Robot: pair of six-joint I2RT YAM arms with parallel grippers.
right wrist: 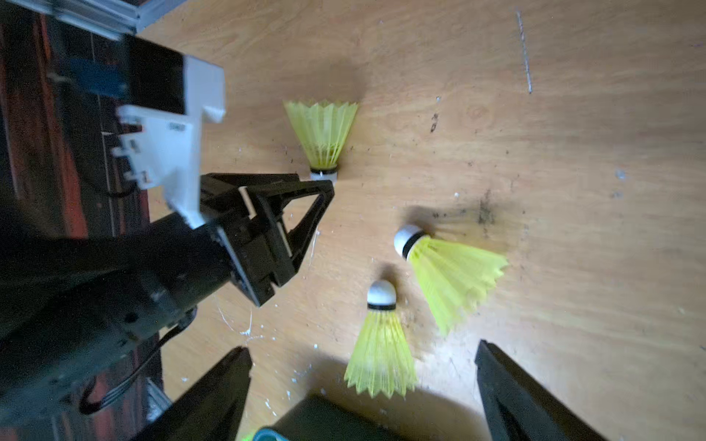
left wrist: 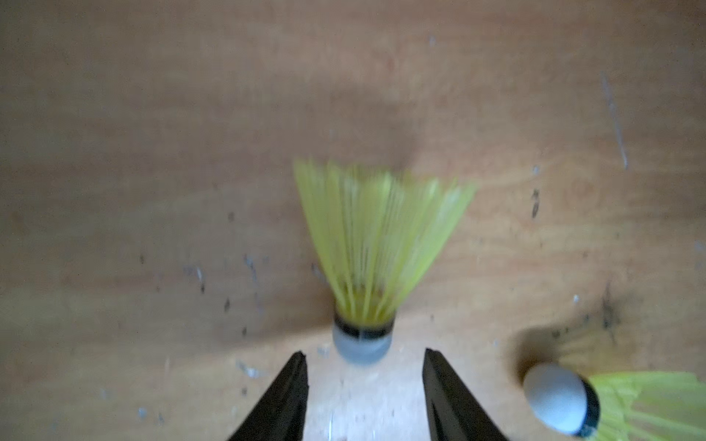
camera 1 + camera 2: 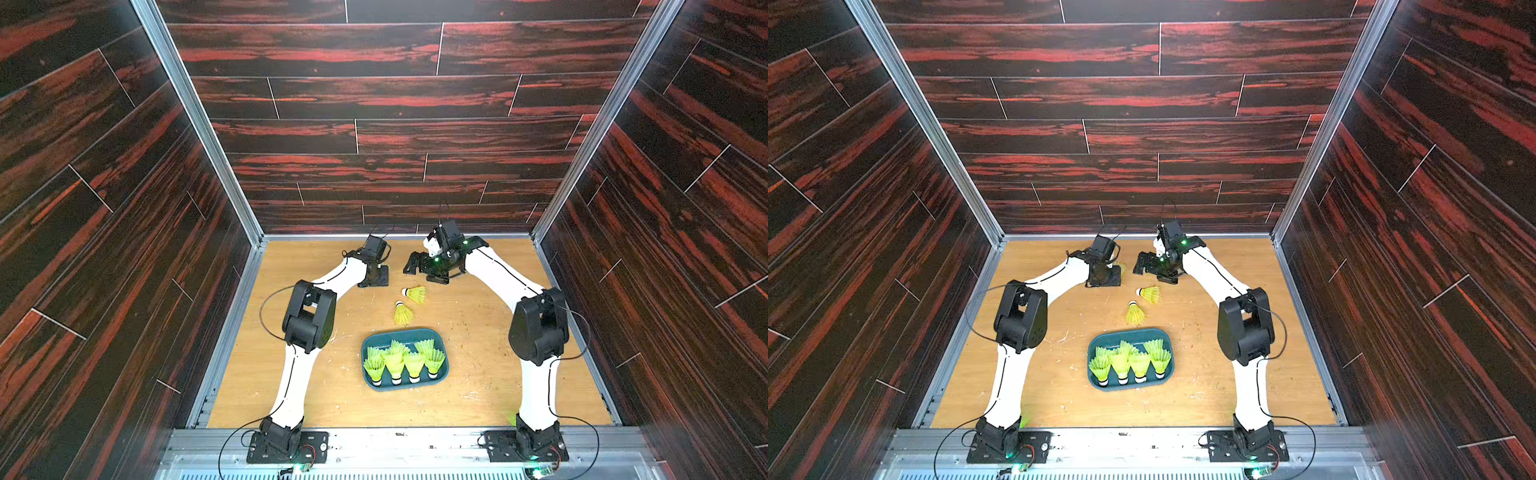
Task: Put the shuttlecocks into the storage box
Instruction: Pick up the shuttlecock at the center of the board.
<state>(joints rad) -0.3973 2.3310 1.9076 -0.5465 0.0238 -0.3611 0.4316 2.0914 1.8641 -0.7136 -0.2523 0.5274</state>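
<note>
The left hand (image 2: 365,355) stood partly open, its two black fingers (image 2: 282,401) apart and clasping nothing. Just beyond its fingertips a neon yellow-green shuttlecock (image 2: 378,236) sat on the wooden bench (image 2: 153,152). Its white tip faced the gap between the fingers and its skirt flared away from the hand. The wrist picture was blurred, so I could not tell whether a fingertip touched the tip.

The right hand (image 1: 363,347) was spread wide and empty, held above the bench. Two loose shuttlecocks (image 1: 450,275) lay on their sides just ahead of its fingers. They were close together but apart, with their white tips on the side nearer the left hand. Both lay between the hands and the storage box, in both top views.

The dark teal storage box (image 3: 415,333) lay well behind both hands, toward the arms' bases, midway between the two arms. It held a packed cluster of shuttlecocks (image 3: 405,361), the white tips of the front row against the rim farthest from the hands.
</note>
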